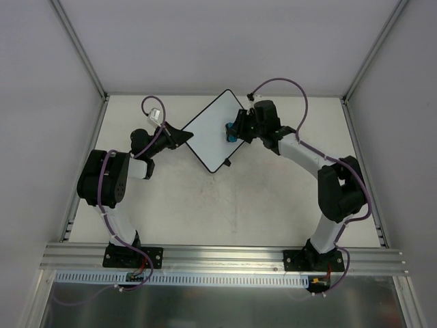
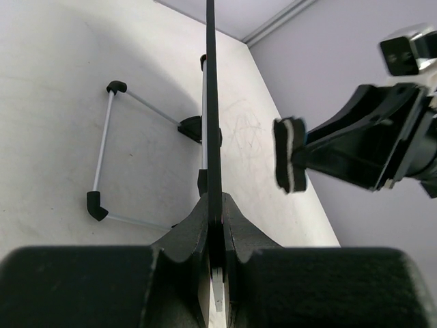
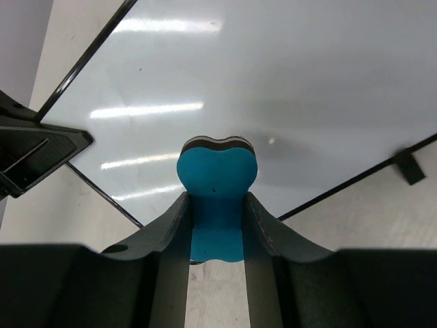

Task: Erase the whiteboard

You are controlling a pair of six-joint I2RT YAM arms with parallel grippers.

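Note:
The whiteboard [image 1: 208, 133] is white with a thin black rim, and no marks show on its face [image 3: 273, 82]. My left gripper [image 1: 179, 137] is shut on its left corner and holds it tilted up; in the left wrist view the whiteboard [image 2: 212, 102] is edge-on between my left gripper's [image 2: 215, 212] fingers. My right gripper [image 1: 237, 126] is shut on the blue bone-shaped eraser [image 1: 231, 130] at the board's right part. The eraser [image 3: 217, 171] points at the board from my right gripper [image 3: 217, 205]. In the left wrist view the eraser [image 2: 290, 156] stands a small gap off the face.
A thin metal-rod frame with black corners [image 2: 109, 157] is fixed to the back of the board. A black tab [image 3: 408, 166] sticks out from the board's edge. Faint scribbles [image 2: 239, 126] mark the table top. Enclosure walls stand on three sides.

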